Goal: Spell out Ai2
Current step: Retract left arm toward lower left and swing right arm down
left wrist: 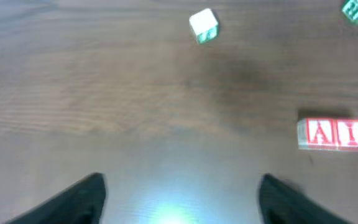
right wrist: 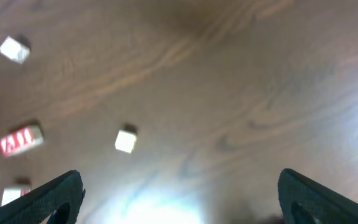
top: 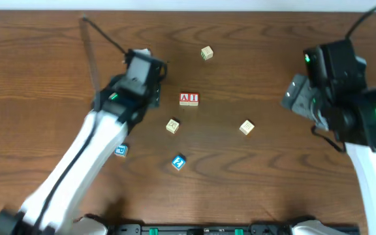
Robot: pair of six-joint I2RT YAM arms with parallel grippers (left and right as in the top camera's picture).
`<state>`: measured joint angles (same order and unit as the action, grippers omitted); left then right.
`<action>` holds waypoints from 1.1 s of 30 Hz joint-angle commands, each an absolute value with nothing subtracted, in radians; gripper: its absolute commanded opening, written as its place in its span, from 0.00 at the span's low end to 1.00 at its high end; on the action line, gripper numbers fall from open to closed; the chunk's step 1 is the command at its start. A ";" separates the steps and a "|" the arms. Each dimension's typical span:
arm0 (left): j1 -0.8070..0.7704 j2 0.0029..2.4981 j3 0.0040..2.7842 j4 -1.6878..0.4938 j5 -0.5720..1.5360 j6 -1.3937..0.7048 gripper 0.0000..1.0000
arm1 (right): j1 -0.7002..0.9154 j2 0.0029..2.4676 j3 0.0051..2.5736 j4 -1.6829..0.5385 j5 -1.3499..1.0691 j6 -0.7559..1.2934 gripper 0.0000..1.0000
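Note:
Two red blocks reading A and I sit side by side at the table's middle; they also show in the left wrist view and the right wrist view. A blue block with a 2 lies nearer the front. My left gripper is open and empty, just left of the A and I pair. My right gripper is open and empty, hovering well off to the right of all blocks.
Cream blocks lie at the back, below the pair and to its right. A second blue block lies beside my left arm. A black cable runs across the back left.

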<state>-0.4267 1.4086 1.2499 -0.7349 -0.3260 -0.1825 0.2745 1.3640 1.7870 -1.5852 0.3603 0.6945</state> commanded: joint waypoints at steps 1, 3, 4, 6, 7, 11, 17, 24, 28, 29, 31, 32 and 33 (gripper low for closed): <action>-0.426 1.250 1.269 -0.835 -0.347 -0.179 0.93 | 0.284 1.336 1.798 -1.605 0.213 0.697 0.99; -0.426 1.145 1.269 -0.901 -0.347 -0.179 0.95 | 0.315 1.311 1.798 -1.612 0.127 0.664 0.99; -0.426 1.090 1.269 -0.932 -0.347 -0.180 0.95 | 0.335 1.299 1.798 -1.616 0.097 0.664 0.99; -0.426 1.010 1.269 -0.973 -0.347 -0.180 0.95 | 0.382 1.279 1.798 -1.617 0.046 0.661 0.99; -0.426 0.967 1.269 -0.992 -0.347 -0.180 0.95 | 0.415 1.266 1.798 -1.615 0.013 0.656 0.99; -0.425 0.845 1.270 -1.030 -0.347 -0.181 0.95 | 0.553 1.222 1.798 -1.599 -0.079 0.580 0.99; -0.425 0.757 1.286 -1.059 -0.309 -0.207 0.95 | 0.744 1.210 1.779 -1.649 -0.052 0.566 0.99; -0.425 0.758 1.379 -1.190 -0.302 -0.206 0.95 | 0.934 1.202 1.541 -1.462 0.000 0.991 0.99; -0.425 0.758 1.452 -1.269 -0.302 -0.206 0.95 | 1.059 1.214 1.287 -1.184 0.004 1.168 0.99; -0.425 0.758 1.466 -1.287 -0.302 -0.206 0.95 | 1.072 1.224 1.240 -1.126 0.004 1.218 0.99; -0.425 0.758 1.486 -1.322 -0.302 -0.207 0.96 | 1.081 1.253 1.176 -1.068 0.002 1.355 0.99; -0.425 0.758 1.494 -1.338 -0.302 -0.207 0.95 | 1.081 1.278 1.151 -1.058 -0.004 1.430 0.99; -0.425 0.758 1.501 -1.354 -0.302 -0.207 0.95 | 1.081 1.311 1.137 -1.053 -0.004 1.498 0.99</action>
<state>-0.4267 0.7567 1.4700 -1.3243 -0.3092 -0.1917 1.0721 1.2686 1.1767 -1.0641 -0.0166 1.2320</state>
